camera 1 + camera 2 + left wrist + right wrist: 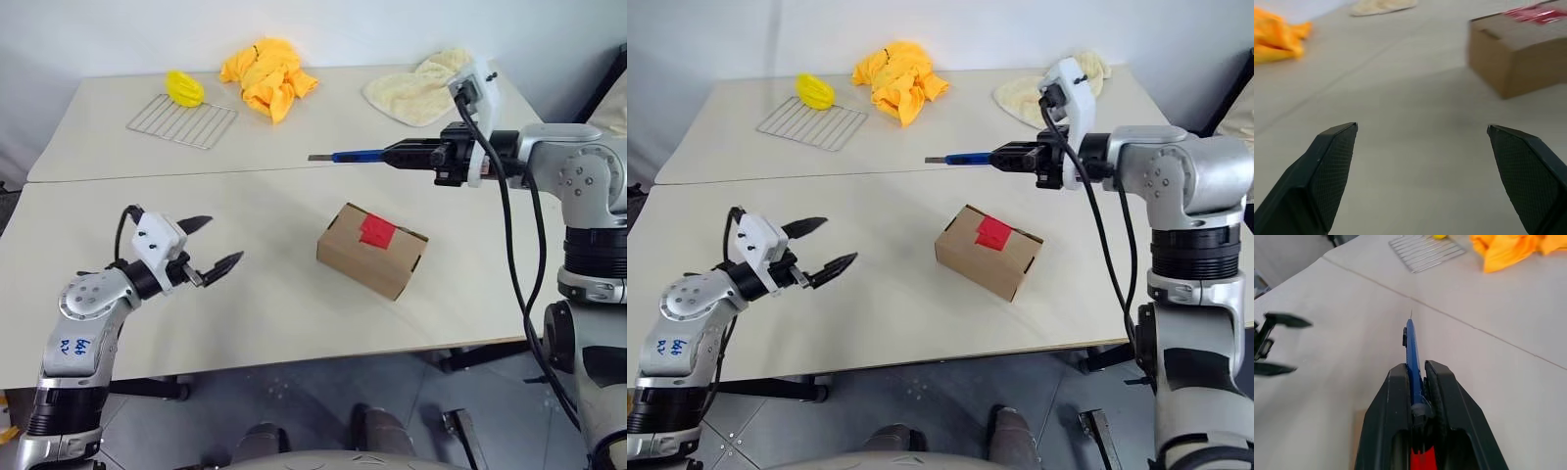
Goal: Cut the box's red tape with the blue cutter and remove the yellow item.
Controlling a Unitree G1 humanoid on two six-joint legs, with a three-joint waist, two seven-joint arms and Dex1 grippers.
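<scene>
The box [372, 250] sits toward the table's [274, 323] near edge, right of middle, red tape [377, 231] on top, with bare table all around it. The left gripper [217, 244] hovers at the near left, fingers spread and empty. The right gripper [392, 154], beyond the box, clamps the blue cutter [351, 156]. Grey floor lies below the near edge.

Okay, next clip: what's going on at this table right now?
The right pincer is shut on the blue cutter, holding it roughly level above the table, blade end pointing toward the robot's left. The box sits closed below it, the red tape across its top seam apparently uncut. The left pincer hovers open, apart from the box, holding nothing.
</scene>
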